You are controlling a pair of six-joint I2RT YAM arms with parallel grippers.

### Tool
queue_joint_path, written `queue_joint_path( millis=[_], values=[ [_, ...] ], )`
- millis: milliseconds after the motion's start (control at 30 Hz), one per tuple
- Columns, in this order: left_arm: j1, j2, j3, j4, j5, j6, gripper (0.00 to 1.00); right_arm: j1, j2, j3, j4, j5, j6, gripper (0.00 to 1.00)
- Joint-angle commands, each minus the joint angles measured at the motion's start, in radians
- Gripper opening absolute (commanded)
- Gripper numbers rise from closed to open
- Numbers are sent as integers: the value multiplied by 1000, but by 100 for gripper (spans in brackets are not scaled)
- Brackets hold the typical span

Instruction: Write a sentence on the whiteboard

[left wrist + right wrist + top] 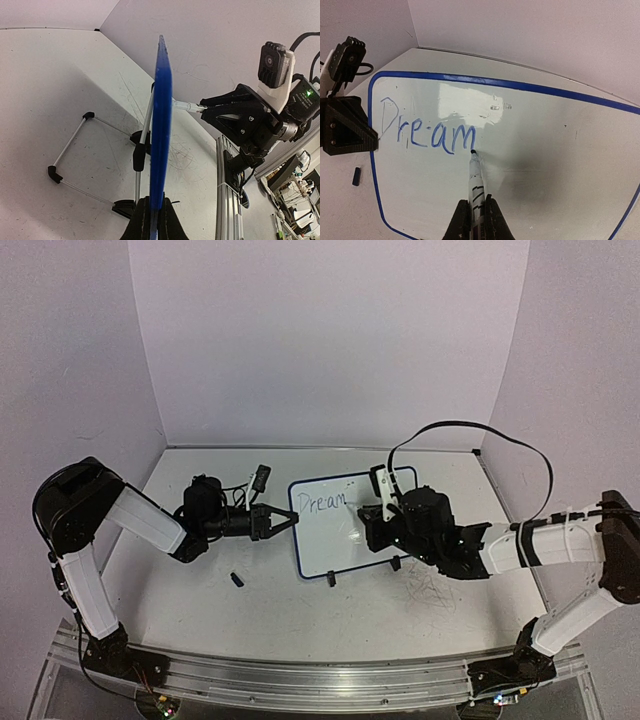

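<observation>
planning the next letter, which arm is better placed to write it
Right. The right gripper is shut on the marker, tip at the sentence on the whiteboard; the left gripper only clamps its rim.

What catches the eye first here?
A blue "Dream" is written on the upper left of the whiteboard at mid-table. The right fingers hold a marker with its tip just after the m, while the left fingers clamp the board's left edge.

White arm links point(140, 520), black joints point(70, 502) and jaws, one looping black cable point(455, 423)
</observation>
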State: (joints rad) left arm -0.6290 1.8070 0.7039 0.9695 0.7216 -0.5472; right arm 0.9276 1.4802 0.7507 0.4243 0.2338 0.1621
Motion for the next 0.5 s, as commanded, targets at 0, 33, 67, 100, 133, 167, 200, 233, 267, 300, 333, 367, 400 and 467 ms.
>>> queue_joint_path(
  millis=[0, 33, 67, 100, 133, 167, 200, 233, 267, 300, 333, 367, 400, 467],
  values=[
    [-4, -52, -11, 47, 24, -2, 0, -4, -50, 42, -11, -20, -21, 0],
    [-4, -53, -11, 47, 23, -1, 0, -4, -61, 43, -9, -33, -27, 0],
    [-4, -53, -10, 46, 22, 0, 0, -4, -72, 43, -6, -44, -35, 0],
    [-4, -55, -11, 47, 21, 2, 0, -4, -79, 42, -4, -52, -39, 0],
    [-4, -57, -12, 47, 21, 3, 0, -4, -88, 38, -2, -54, -42, 0],
    [-4, -57, -13, 46, 21, 3, 0, -4, -94, 32, 0, -53, -44, 0],
    [-5, -57, -14, 46, 20, 3, 0, -4, -101, 27, 1, -47, -46, 0],
    [-5, -57, -15, 45, 20, 3, 0, -5, -109, 19, 1, -39, -47, 0],
    [-5, -57, -16, 45, 19, 3, 0, -4, -122, 9, 1, -31, -49, 0],
    [-5, -56, -17, 46, 19, 3, 0, -5, -138, -5, 4, -21, -50, 0],
    [-5, -56, -16, 46, 18, 2, 0, -6, -155, -20, 9, -14, -50, 0],
    [-5, -57, -15, 46, 17, 2, 0, -6, -173, -35, 15, -7, -52, 0],
    [-5, -57, -14, 46, 16, 2, 0, -6, -189, -50, 24, -5, -55, 0],
    [-5, -57, -13, 45, 14, 2, 0, -9, -209, -68, 34, -6, -59, 0]
  ],
)
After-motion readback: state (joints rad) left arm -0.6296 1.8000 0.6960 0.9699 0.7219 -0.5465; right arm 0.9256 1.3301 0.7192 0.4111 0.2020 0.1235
